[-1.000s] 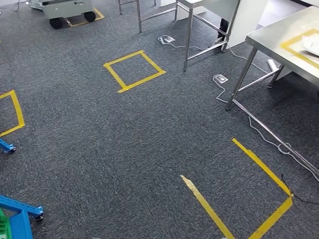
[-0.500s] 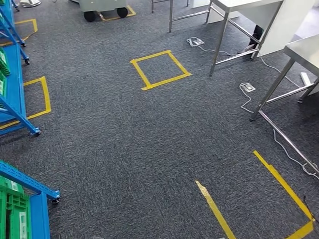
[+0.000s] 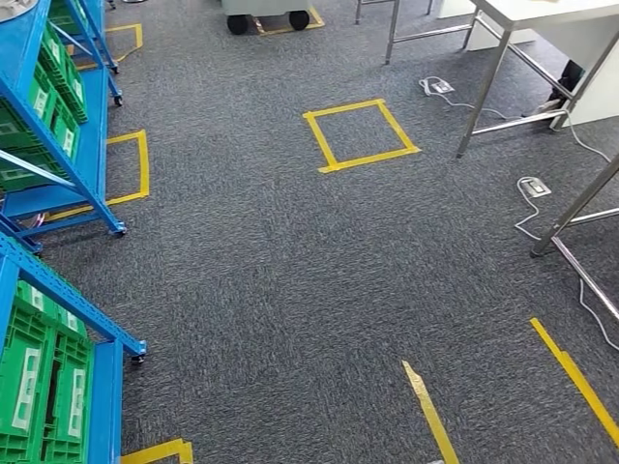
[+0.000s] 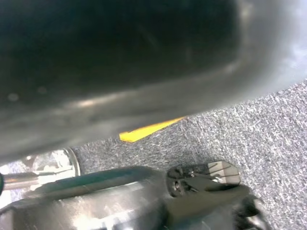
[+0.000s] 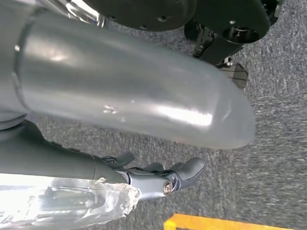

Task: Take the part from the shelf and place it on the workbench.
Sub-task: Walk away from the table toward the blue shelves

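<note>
Two blue shelf racks stand at the left of the head view, a near one point(image 3: 103, 387) and a farther one point(image 3: 91, 145). Both hold green crates point(image 3: 44, 387). I cannot make out the part among them. A steel workbench point(image 3: 544, 12) stands at the far right, with its legs on the carpet. My left hand point(image 4: 210, 184) hangs over the carpet with its dark fingers stretched out and nothing in them. My right hand point(image 5: 159, 179) also hangs low, its fingers apart and holding nothing.
Grey carpet carries yellow tape squares point(image 3: 361, 135) and strips point(image 3: 430, 411). White cables with floor sockets point(image 3: 534, 187) lie near a second steel table leg point(image 3: 576, 208). A wheeled grey unit point(image 3: 266, 12) stands at the back. A pale object point(image 3: 11, 8) sits on the far rack's top.
The camera has swung left, so the whole floor scene has slid right. The blue racks now take up the left side, and the workbench has slipped toward the right edge.
</note>
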`<state>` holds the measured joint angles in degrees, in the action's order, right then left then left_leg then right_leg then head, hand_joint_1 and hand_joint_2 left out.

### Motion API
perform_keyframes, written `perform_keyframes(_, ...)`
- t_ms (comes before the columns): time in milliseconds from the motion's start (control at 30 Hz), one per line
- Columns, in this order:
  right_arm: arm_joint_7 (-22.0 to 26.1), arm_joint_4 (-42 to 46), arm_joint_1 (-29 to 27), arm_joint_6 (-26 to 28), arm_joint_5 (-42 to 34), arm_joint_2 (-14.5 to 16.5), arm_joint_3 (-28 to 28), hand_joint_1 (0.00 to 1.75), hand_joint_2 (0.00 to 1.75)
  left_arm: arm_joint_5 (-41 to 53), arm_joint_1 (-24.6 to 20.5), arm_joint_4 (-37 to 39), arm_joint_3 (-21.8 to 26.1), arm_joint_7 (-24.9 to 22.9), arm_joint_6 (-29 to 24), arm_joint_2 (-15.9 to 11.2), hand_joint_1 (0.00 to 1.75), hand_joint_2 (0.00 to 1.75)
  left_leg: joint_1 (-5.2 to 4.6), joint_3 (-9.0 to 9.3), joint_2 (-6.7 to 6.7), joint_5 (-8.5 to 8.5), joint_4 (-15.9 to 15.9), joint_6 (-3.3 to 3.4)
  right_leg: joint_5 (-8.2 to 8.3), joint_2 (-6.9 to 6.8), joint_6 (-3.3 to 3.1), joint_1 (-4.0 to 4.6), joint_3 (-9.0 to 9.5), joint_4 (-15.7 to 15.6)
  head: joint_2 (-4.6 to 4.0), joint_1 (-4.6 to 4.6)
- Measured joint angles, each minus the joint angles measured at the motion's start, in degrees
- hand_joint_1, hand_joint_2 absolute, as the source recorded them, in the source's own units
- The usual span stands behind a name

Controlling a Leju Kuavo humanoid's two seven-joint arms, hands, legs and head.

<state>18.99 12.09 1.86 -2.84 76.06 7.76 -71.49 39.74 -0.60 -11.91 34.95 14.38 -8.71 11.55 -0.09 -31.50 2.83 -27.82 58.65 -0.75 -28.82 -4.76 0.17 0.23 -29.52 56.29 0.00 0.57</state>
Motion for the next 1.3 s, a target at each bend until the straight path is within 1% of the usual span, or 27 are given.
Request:
perform_keyframes(33, 0.0, 0.0, 0.0, 0.0, 0.0, 0.0, 0.0, 0.0, 0.0, 0.1, -0.1, 0.0, 0.0, 0.0, 0.0, 0.0, 0.0, 0.0, -0.18, 0.57, 0.43, 0.11, -1.3, 0.38, -0.13, -0.48, 0.29, 0.12, 0.04, 0.1, 0.0, -0.05)
perform_keyframes(100, 0.0, 0.0, 0.2, 0.0, 0.0, 0.0, 0.0, 0.0, 0.0, 0.3, 0.0, 0.0, 0.0, -0.2, 0.1, 0.0, 0.0, 0.0, -0.29, 0.49, -0.35, 0.16, -1.7, 1.15, -0.31, -1.31, 0.87, 0.13, 0.13, 0.2, 0.0, -0.16)
perform_keyframes(167, 0.0, 0.0, 0.3, 0.0, 0.0, 0.0, 0.0, 0.0, 0.0, 0.4, 0.2, 0.0, 0.0, -0.2, 0.3, 0.0, 0.0, 0.0, -0.06, 0.51, -1.3, 0.47, -2.0, 1.8, -1.64, 0.35, 1.55, -0.12, -0.51, 1.7, 0.0, -0.37)
perform_keyframes(233, 0.0, 0.0, 0.3, 0.0, 0.0, 0.0, 0.0, 0.0, 0.0, 0.4, 0.1, 0.0, 0.0, -0.3, 0.5, 0.0, 0.0, 0.0, 0.17, 0.45, -2.29, 0.73, -2.2, 2.22, -5.05, 3.24, 2.08, -0.45, -3.17, 7.5, 0.0, -0.68)
perform_keyframes(300, -0.1, 0.0, 0.1, 0.0, 0.0, 0.0, 0.0, 0.0, 0.0, 0.5, 0.0, 0.0, 0.0, -0.3, 0.5, 0.1, 0.0, 0.0, 0.17, 0.32, -3.49, 0.82, -2.2, 2.37, -8.05, 4.34, 2.36, -0.67, -6.74, 15.0, 0.0, -0.77)
perform_keyframes(333, -0.1, 0.0, 0.0, 0.0, 0.0, 0.0, 0.0, 0.0, 0.0, 0.5, 0.0, 0.0, 0.0, -0.3, 0.6, 0.1, 0.0, 0.0, 0.18, 0.31, -4.13, 0.83, -2.1, 2.37, -8.14, 4.48, 2.44, -0.74, -7.73, 16.8, 0.0, -0.77)
perform_keyframes(367, -0.2, 0.0, 0.0, 0.0, 0.0, 0.0, 0.0, 0.0, 0.0, 0.5, 0.0, 0.0, 0.0, -0.3, 0.6, 0.1, 0.0, 0.0, 0.21, 0.36, -4.77, 0.83, -2.1, 2.35, -7.08, 4.57, 2.48, -0.83, -7.72, 16.3, 0.0, -0.78)
perform_keyframes(400, -0.2, 0.0, 0.0, 0.0, 0.0, 0.0, 0.0, 0.0, 0.0, 0.5, 0.1, 0.0, 0.1, -0.3, 0.7, 0.1, 0.0, 0.0, 0.26, 0.47, -5.43, 0.81, -2.1, 2.28, -5.03, 4.79, 2.48, -0.94, -6.58, 13.6, 0.0, -0.77)
perform_keyframes(467, -0.2, 0.0, 0.1, 0.0, 0.0, 0.0, 0.0, 0.0, 0.0, 0.4, 0.0, 0.0, 0.1, -0.4, 0.9, 0.1, 0.0, 0.0, 0.31, 0.57, -6.7, 0.73, -2.0, 1.86, -1.16, 6.71, 2.46, -1.29, -3.0, 5.7, 0.0, -0.81)
perform_keyframes(533, -0.2, 0.0, 0.1, 0.0, 0.1, 0.0, 0.0, 0.0, 0.0, 0.5, -0.1, 0.0, 0.1, -0.5, 1.0, 0.0, 0.0, 0.0, 0.31, 0.2, -7.83, 0.81, -1.7, 1.08, -0.16, 8.57, 2.3, -1.49, -0.74, 1.3, 0.0, -0.78)
perform_keyframes(567, -0.3, 0.0, 0.1, 0.0, 0.1, 0.0, 0.0, 0.0, 0.0, 0.5, 0.0, 0.0, 0.1, -0.6, 1.0, 0.0, 0.0, 0.0, 0.35, -0.08, -8.35, 0.95, -1.7, 0.67, -0.43, 8.76, 2.11, -1.44, -0.49, 0.9, 0.0, -0.75)
perform_keyframes(600, -0.3, 0.0, 0.1, 0.0, 0.1, 0.0, 0.0, 0.0, 0.0, 0.6, 0.1, 0.0, 0.1, -0.6, 1.0, 0.0, 0.0, 0.0, 0.45, -0.34, -8.87, 1.09, -1.7, 0.3, -0.42, 8.26, 1.82, -1.42, -0.38, 0.8, 0.0, -0.72)
perform_keyframes(633, -0.3, 0.0, 0.1, -0.1, 0.1, 0.0, 0.0, 0.0, 0.0, 0.6, 0.2, 0.0, 0.1, -0.7, 1.0, 0.0, 0.0, 0.0, 0.51, -0.52, -8.59, 0.96, -1.5, 0.0, -0.31, 7.71, 1.53, -1.41, -0.41, 0.8, 0.0, -0.7)
perform_keyframes(700, -0.3, 0.0, 0.1, -0.1, 0.1, 0.1, 0.0, 0.0, 0.0, 0.7, 0.3, 0.0, 0.1, -0.9, 1.0, 0.0, 0.0, 0.0, 0.43, -1.81, -6.34, -1.0, 1.3, -0.44, -0.18, 6.42, 0.8, -1.44, -0.31, 0.5, 0.0, -0.35)
perform_keyframes(733, -0.3, 0.0, 0.0, -0.1, 0.1, 0.1, 0.0, 0.0, 0.0, 0.7, 0.2, 0.0, 0.1, -0.9, 1.0, 0.0, 0.0, 0.0, 0.41, -3.18, -4.81, -2.81, 4.4, -0.57, -0.21, 5.65, 0.51, -1.34, -0.28, 0.5, 0.0, -0.17)
perform_keyframes(767, -0.3, 0.0, 0.0, 0.0, 0.1, 0.1, 0.0, 0.0, 0.0, 0.8, 0.1, 0.0, 0.1, -1.0, 1.0, 0.0, 0.0, 0.0, 0.41, -5.0, -3.93, -4.76, 8.3, -0.68, -0.31, 4.86, 0.27, -1.19, -0.29, 0.5, 0.0, -0.02)
perform_keyframes(800, -0.3, 0.0, -0.1, 0.0, 0.1, 0.1, 0.0, 0.0, 0.0, 0.9, 0.1, 0.0, 0.1, -1.0, 1.0, -0.1, 0.0, 0.0, 0.44, -6.7, -3.58, -6.26, 12.0, -0.74, -0.39, 4.03, 0.12, -1.02, -0.28, 0.5, 0.0, 0.01)
perform_keyframes(833, -0.3, 0.0, -0.1, 0.0, 0.1, 0.1, -0.1, 0.0, 0.0, 1.0, 0.1, 0.0, 0.1, -1.0, 1.0, -0.1, 0.0, 0.0, 0.44, -7.73, -3.47, -6.8, 14.3, -0.73, -0.47, 3.29, 0.01, -0.86, -0.24, 0.5, 0.0, 0.01)
perform_keyframes(867, -0.3, 0.0, 0.0, 0.0, 0.1, 0.1, -0.1, 0.0, 0.0, 1.0, 0.2, 0.0, 0.1, -1.0, 1.0, -0.1, 0.0, 0.0, 0.42, -7.76, -3.41, -6.19, 14.6, -0.62, -0.55, 2.61, -0.06, -0.7, -0.16, 0.5, 0.0, 0.02)
perform_keyframes(900, -0.3, 0.0, 0.1, 0.0, 0.1, 0.1, -0.1, 0.0, 0.0, 1.1, 0.3, 0.0, 0.1, -1.0, 1.0, -0.1, 0.0, 0.0, 0.36, -6.66, -3.22, -4.55, 12.6, -0.38, -0.64, 1.99, -0.1, -0.54, 0.0, 0.5, 0.0, 0.02)
perform_keyframes(933, -0.3, 0.0, 0.1, -0.1, 0.1, 0.1, -0.1, 0.0, 0.0, 1.1, 0.3, 0.0, 0.1, -1.0, 1.0, -0.1, 0.0, 0.0, 0.19, -4.72, -2.58, -2.39, 9.0, 0.04, -0.77, 1.4, -0.1, -0.39, 0.23, 0.5, 0.0, 0.02)
perform_keyframes(1000, -0.3, 0.0, 0.1, -0.1, 0.1, 0.2, -0.1, 0.0, 0.0, 1.3, 0.2, 0.0, 0.1, -1.0, 1.0, -0.2, 0.0, 0.0, -0.44, -1.03, -0.24, 0.13, 1.9, 1.02, -1.16, 0.29, 0.12, 0.01, 0.54, 0.6, 0.0, 0.02)
perform_keyframes(1067, -0.3, 0.0, 0.2, -0.1, 0.1, 0.3, -0.1, 0.0, 0.0, 1.5, 0.1, 0.0, 0.1, -1.0, 0.9, -0.2, 0.0, 0.0, -0.94, 0.06, 0.87, 0.12, -0.8, 1.6, -1.43, -0.86, 0.48, 0.23, 0.59, 0.7, 0.0, -0.02)
perform_keyframes(1133, -0.3, 0.0, 0.4, -0.1, 0.1, 0.3, -0.1, 0.0, 0.0, 1.5, 0.3, 0.0, 0.2, -1.0, 0.9, -0.2, 0.0, 0.0, -0.81, 0.01, -0.14, 0.3, -1.3, 1.95, -1.68, -1.5, 0.98, 0.19, 0.63, 0.8, 0.0, -0.04)
perform_keyframes(1200, -0.3, 0.0, 0.6, -0.1, 0.1, 0.3, -0.1, 0.0, 0.0, 1.5, 0.4, 0.0, 0.2, -1.0, 0.9, -0.2, 0.0, 0.0, -0.4, 0.18, -1.17, 0.61, -1.8, 2.35, -3.21, 0.79, 1.65, -0.05, -0.32, 2.9, 0.0, -0.28)
perform_keyframes(1267, -0.3, 0.0, 0.6, -0.1, 0.1, 0.3, -0.1, 0.0, 0.0, 1.5, 0.3, 0.0, 0.2, -1.0, 0.9, -0.2, 0.0, 0.0, -0.15, 0.21, -2.26, 0.71, -1.9, 2.6, -6.54, 3.74, 2.22, -0.44, -3.61, 9.6, 0.0, -0.63)
perform_keyframes(1300, -0.3, 0.0, 0.4, -0.1, 0.1, 0.3, -0.1, 0.0, 0.0, 1.6, 0.2, 0.0, 0.2, -1.0, 0.9, -0.1, 0.0, 0.0, -0.13, 0.19, -2.9, 0.71, -1.9, 2.67, -8.05, 4.27, 2.44, -0.61, -5.68, 13.6, 0.0, -0.69)
